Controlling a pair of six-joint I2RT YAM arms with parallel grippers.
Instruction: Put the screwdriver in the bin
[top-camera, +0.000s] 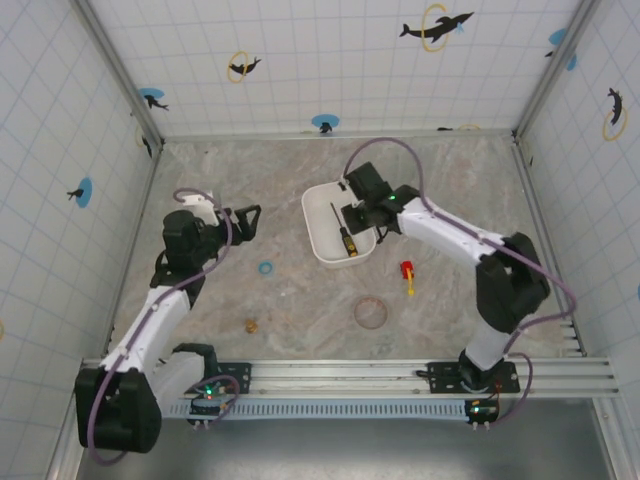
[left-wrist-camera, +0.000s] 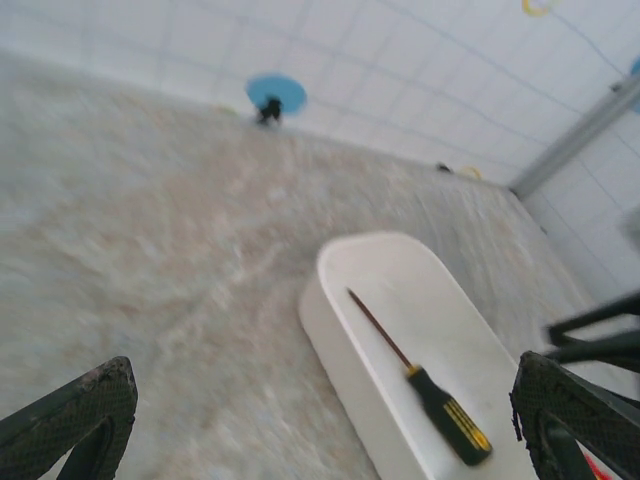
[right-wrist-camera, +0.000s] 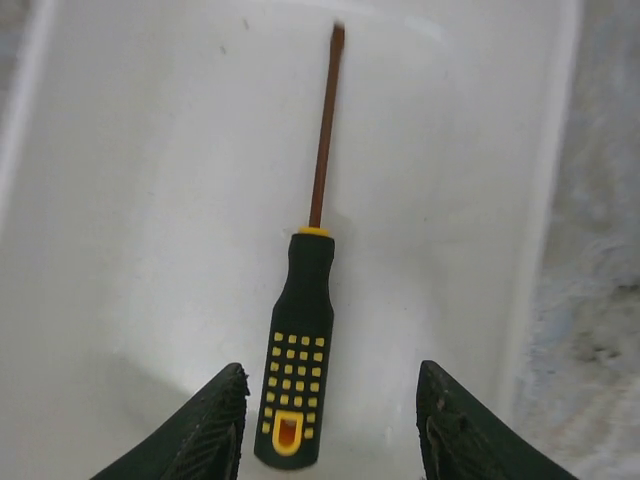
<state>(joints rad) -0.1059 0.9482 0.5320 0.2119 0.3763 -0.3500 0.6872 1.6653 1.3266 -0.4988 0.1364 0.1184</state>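
The screwdriver (top-camera: 343, 232) lies flat inside the white bin (top-camera: 322, 245), shaft pointing to the far side, yellow-and-black handle toward the near end. From the right wrist the screwdriver (right-wrist-camera: 305, 340) rests on the bin floor (right-wrist-camera: 150, 200) between and below my open right gripper (right-wrist-camera: 330, 425), which touches nothing. The right gripper (top-camera: 362, 215) hovers over the bin. My left gripper (top-camera: 246, 222) is open, well left of the bin, holding nothing. In the left wrist view the screwdriver (left-wrist-camera: 425, 385) lies in the bin (left-wrist-camera: 340, 330), ahead of the left gripper (left-wrist-camera: 320, 430).
A stubby red-and-yellow tool (top-camera: 408, 274) lies right of the bin. A brown ring (top-camera: 370, 313) sits near the front, a small blue ring (top-camera: 266, 268) left of the bin, a small brass piece (top-camera: 251, 325) near the left arm. Tiled walls enclose the table.
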